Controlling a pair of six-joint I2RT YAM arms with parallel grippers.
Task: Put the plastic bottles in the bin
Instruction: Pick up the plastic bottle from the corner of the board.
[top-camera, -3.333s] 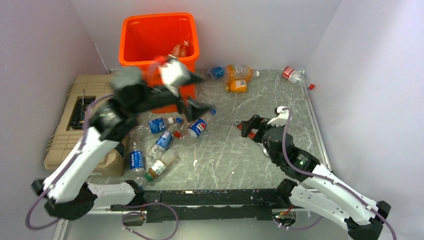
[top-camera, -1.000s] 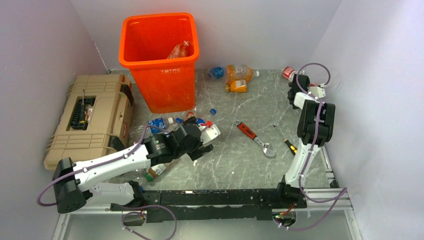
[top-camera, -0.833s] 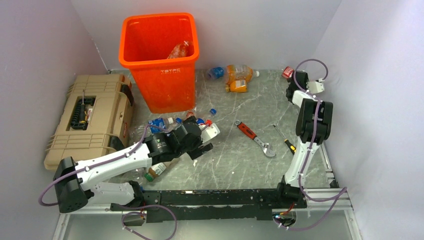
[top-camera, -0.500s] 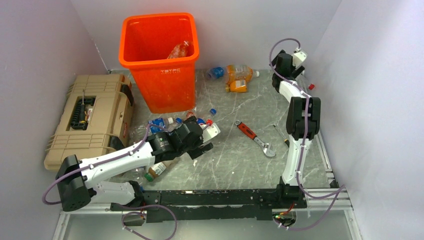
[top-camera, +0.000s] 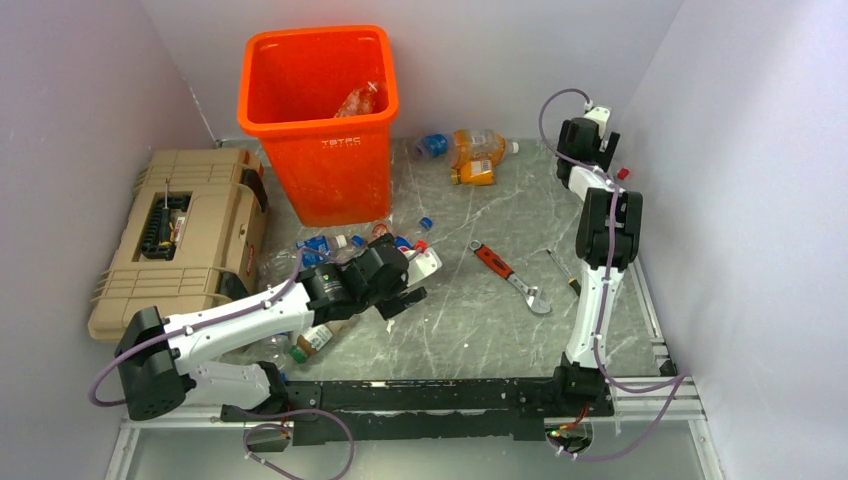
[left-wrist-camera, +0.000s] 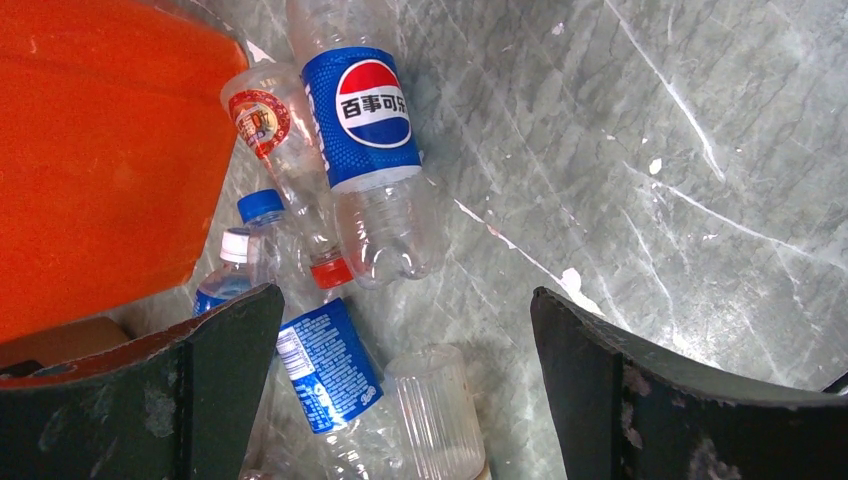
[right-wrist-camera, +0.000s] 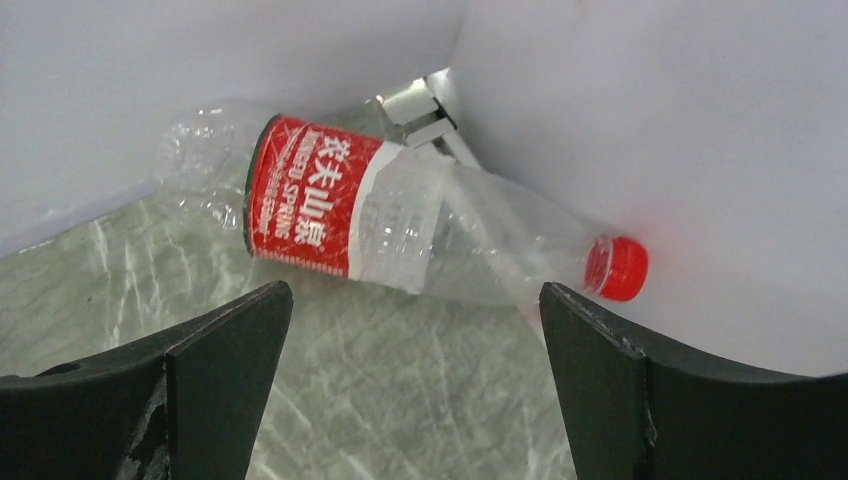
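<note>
The orange bin (top-camera: 318, 110) stands at the back left with a clear bottle (top-camera: 360, 100) inside. My left gripper (top-camera: 408, 280) hangs open over a pile of bottles (top-camera: 318, 250) in front of the bin. In the left wrist view that gripper (left-wrist-camera: 405, 296) has a Pepsi bottle (left-wrist-camera: 368, 120), a red-capped bottle (left-wrist-camera: 285, 160), a blue-labelled bottle (left-wrist-camera: 325, 365) and a ribbed clear bottle (left-wrist-camera: 435, 410) ahead of and between its fingers, none gripped. My right gripper (top-camera: 595, 148) is open in the far right corner. Its wrist view shows the gripper (right-wrist-camera: 415, 295) just short of a red-labelled bottle (right-wrist-camera: 310, 195) lying against the wall.
Two orange bottles (top-camera: 475, 155) and a blue-capped one (top-camera: 432, 145) lie at the back centre. A red-handled wrench (top-camera: 505, 272) and a screwdriver (top-camera: 565, 275) lie mid-table. The tan toolbox (top-camera: 180, 235) sits left. White walls close in the right corner (right-wrist-camera: 650, 120).
My right arm has swung from the right edge into the far right corner, facing the red-labelled bottle. My left gripper has come down over the bottle pile.
</note>
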